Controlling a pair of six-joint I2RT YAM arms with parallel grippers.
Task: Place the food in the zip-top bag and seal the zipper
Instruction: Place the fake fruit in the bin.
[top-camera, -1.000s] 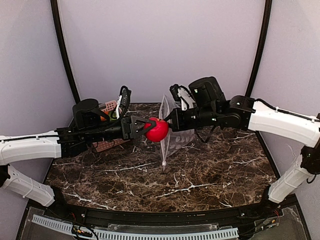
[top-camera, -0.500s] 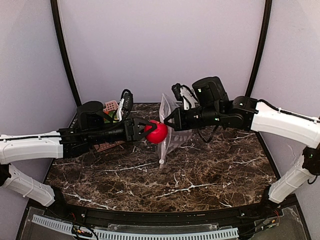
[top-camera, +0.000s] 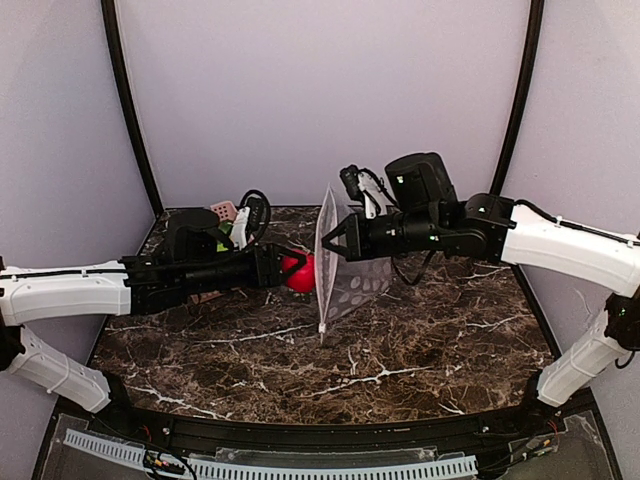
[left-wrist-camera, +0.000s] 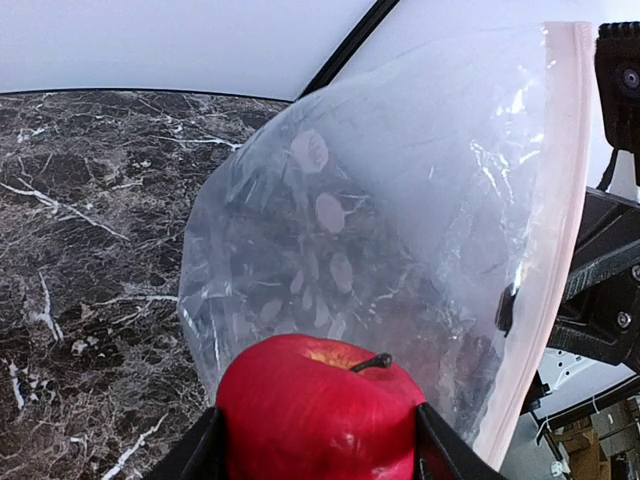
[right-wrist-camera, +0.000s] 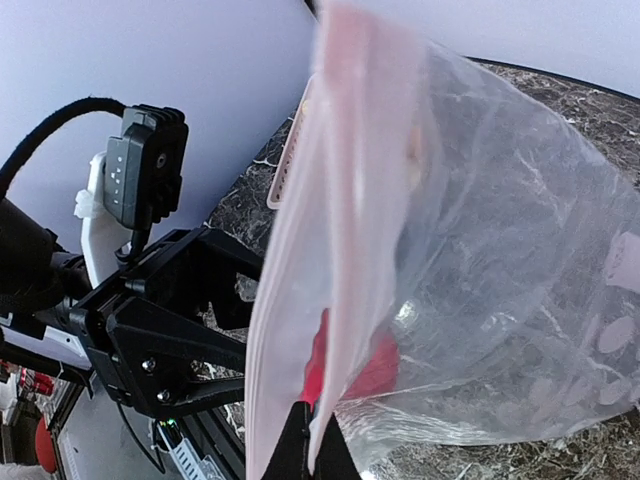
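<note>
One apple (left-wrist-camera: 320, 410), one bag (left-wrist-camera: 400, 200), one basket (top-camera: 224, 211).

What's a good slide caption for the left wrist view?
Left gripper holds a red apple before the clear dotted zip-top bag, its pink zipper strip at right.

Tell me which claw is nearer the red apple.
Left. The left claw grips the red apple between its fingers; the right claw sits just beyond it, pinching the zip-top bag by its pink edge.
</note>
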